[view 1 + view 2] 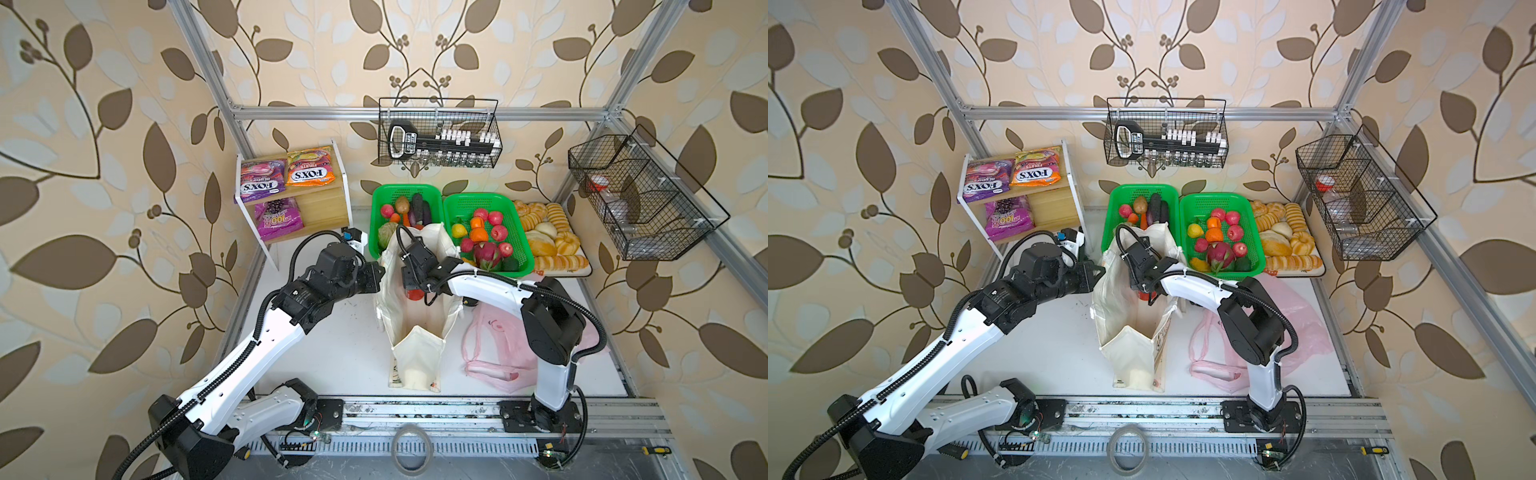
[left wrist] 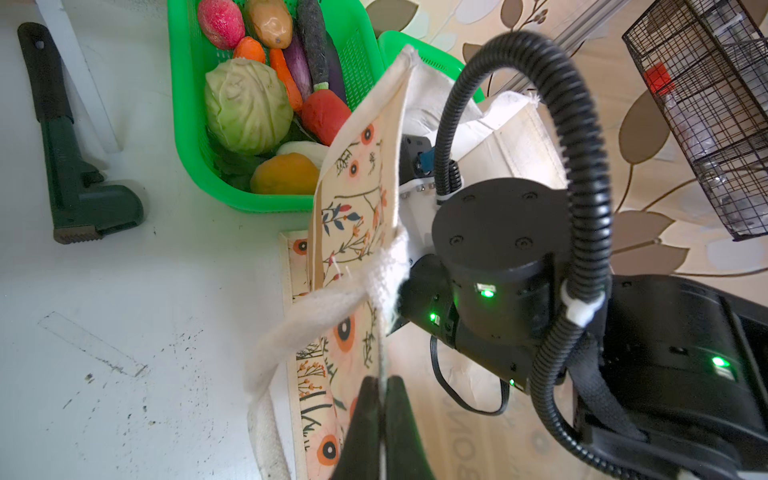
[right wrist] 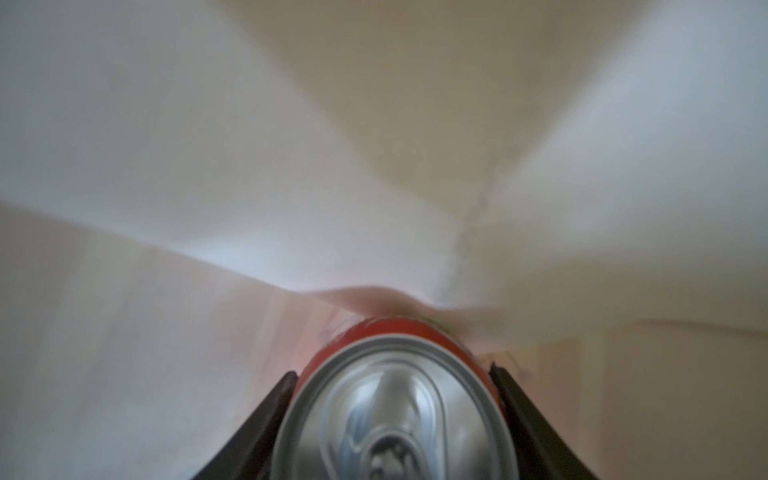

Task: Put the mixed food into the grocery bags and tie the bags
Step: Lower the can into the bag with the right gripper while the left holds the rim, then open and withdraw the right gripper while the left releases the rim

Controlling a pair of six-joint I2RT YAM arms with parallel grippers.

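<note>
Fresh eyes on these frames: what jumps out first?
The cream tote stands open mid-table. The left hand is pinched shut on its floral rim, while the right hand reaches inside gripping a red drink can. Behind it sit green baskets of bright produce, and a pink plastic bag lies flat to the tote's right.

Beige wallpaper (image 1: 104, 166) with brown and pale leaves on vines covers the left, far and right walls. An aluminium frame (image 1: 311, 113) lines the corners and the far wall. The white counter (image 1: 332, 357) shows dark scuffs. A small wooden shelf (image 1: 324, 208) stands far left. A black wire basket (image 1: 438, 99) hangs on the far wall, a second wire basket (image 1: 660, 243) on the right wall. The light is soft and even.
</note>
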